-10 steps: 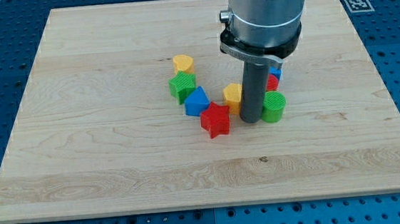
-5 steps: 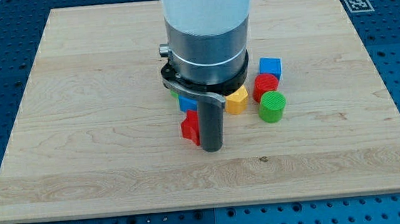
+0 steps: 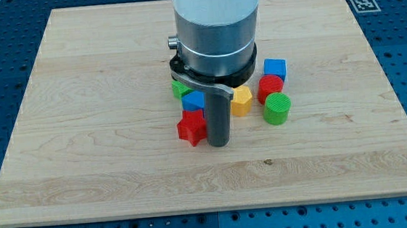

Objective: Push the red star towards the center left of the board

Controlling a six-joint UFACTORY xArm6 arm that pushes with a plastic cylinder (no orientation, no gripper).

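So the red star [image 3: 191, 128] is sitting a little left of the board's middle and slightly toward the view's bottom, nowhere near the left edge. My tip [image 3: 219, 145] is planted on the wooden board [image 3: 82, 138] right against the star's right side, touching it or as good as touching, hard to call from this angle. No gripper is fitted here, just a straight dark rod, so nothing can be said about spread or pinched; the rod is simply resting its end on the board beside the star.

Just above the star, a blue block [image 3: 194, 100] is tucked in close, partly hidden by the arm's big grey body, so its exact shape can't be made out. A bit of a green block [image 3: 180, 89] is peeking out above and left of that, mostly covered too, shape unclear.

On the rod's right, a yellow block [image 3: 241, 101] is seen, looks kind of hexagonal, just beside the rod. Further right a small cluster is found: a blue cube [image 3: 275, 69] at the top, a red cylinder [image 3: 270, 88] right under it, and a green cylinder [image 3: 277, 109] below that, all nearly touching each other.

A black-and-white marker tag [image 3: 364, 4] is stuck at the board's top right corner.
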